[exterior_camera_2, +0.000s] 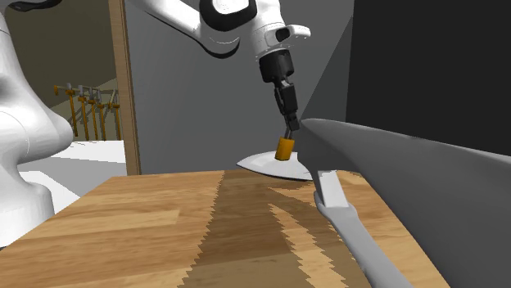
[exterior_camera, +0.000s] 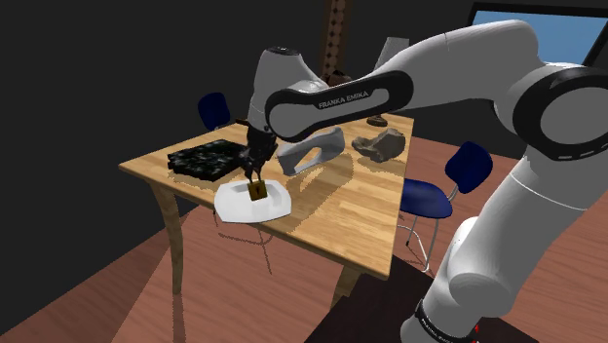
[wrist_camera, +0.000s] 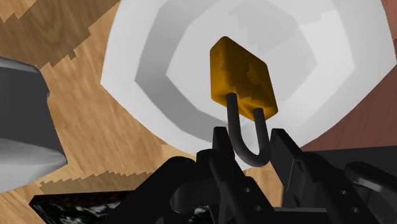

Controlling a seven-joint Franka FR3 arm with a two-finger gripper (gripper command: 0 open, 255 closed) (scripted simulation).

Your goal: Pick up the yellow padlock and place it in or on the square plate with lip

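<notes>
The hand (wrist_camera: 250,145) was closed on the grey shackle of the yellow padlock (wrist_camera: 245,76), with one black finger on either side of the loop. The lock body hung directly below the fingertips, slightly tilted. Directly beneath the lock lay the white square plate (wrist_camera: 146,70), with its recessed centre under the body. Whether the lock's lower edge touched the plate could not be determined. The step in hand was judged to be the release. The correct procedure would be to lower the hand straight down until the body rested in the recess, then part the fingers fully before lifting clear, so that the shackle did not catch. Beyond the plate, to one side of the hand, a grey object (exterior_camera: 312,151) stood near on the wooden surface (exterior_camera: 341,209). Sideways travel toward it should be avoided.
</notes>
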